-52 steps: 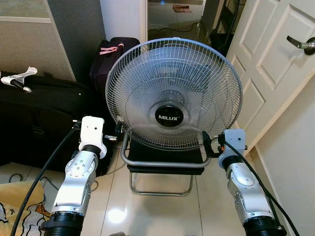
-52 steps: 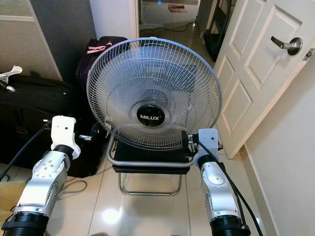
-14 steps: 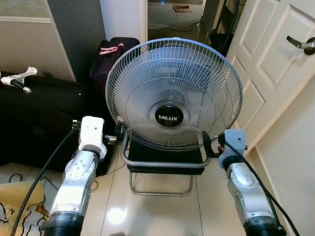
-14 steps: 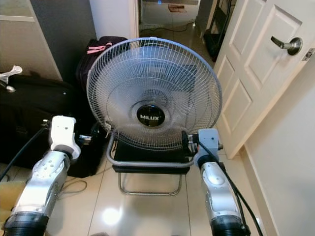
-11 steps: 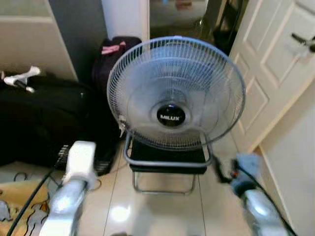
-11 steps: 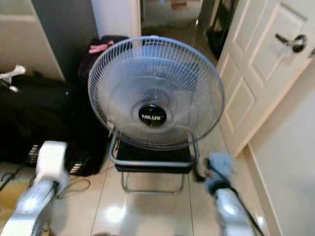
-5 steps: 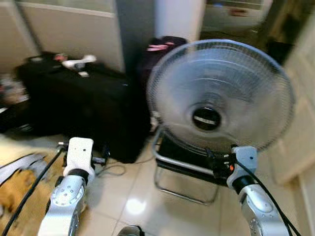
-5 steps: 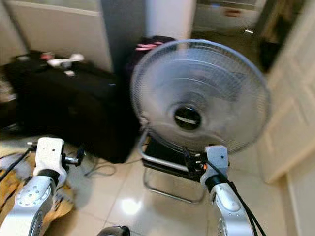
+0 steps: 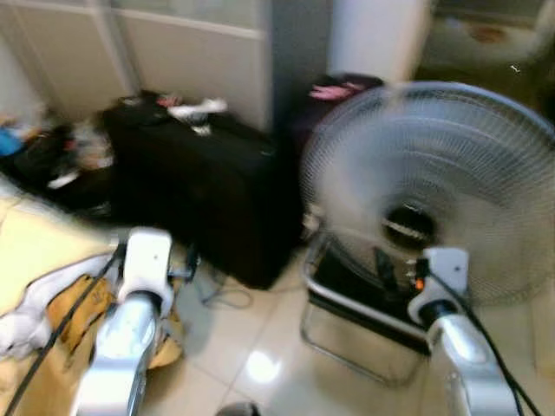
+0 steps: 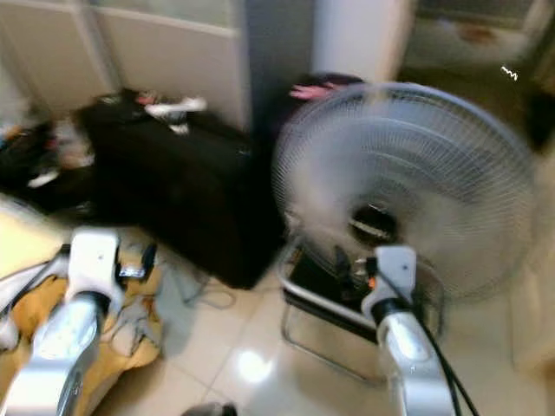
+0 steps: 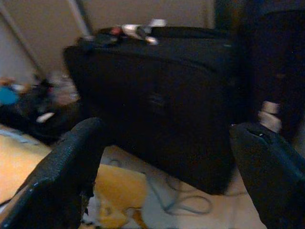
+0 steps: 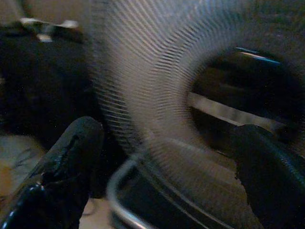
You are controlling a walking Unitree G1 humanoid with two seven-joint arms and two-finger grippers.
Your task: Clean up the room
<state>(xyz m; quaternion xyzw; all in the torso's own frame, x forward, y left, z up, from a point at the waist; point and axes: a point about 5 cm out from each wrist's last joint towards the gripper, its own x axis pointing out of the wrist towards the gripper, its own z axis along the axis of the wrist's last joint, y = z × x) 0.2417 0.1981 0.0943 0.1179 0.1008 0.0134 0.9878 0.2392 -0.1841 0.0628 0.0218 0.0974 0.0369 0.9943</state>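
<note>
A big grey floor fan [image 9: 434, 186] on a metal tube stand stands on the tiled floor at the right. To its left is a black suitcase [image 9: 204, 186] with a white item [image 9: 195, 108] on top. Yellow and white cloth [image 9: 39, 277] lies on the bed at the lower left. My left gripper [image 11: 167, 129] is open and empty, held low in front of the suitcase [image 11: 157, 100]. Close before the fan's grille [image 12: 157, 81], my right gripper [image 12: 167, 128] is also open, holding nothing. All views are blurred.
A dark bag with a pink tag [image 9: 334, 91] stands behind the fan against a white pillar. A heap of loose clutter [image 9: 56, 152] lies at the far left by the panelled wall. A cable [image 9: 221, 299] trails on the tiles by the suitcase.
The whole view has swung left, so the fan now sits at the right and the suitcase, cloth and clutter have come into sight. Both arms stay raised in front.
</note>
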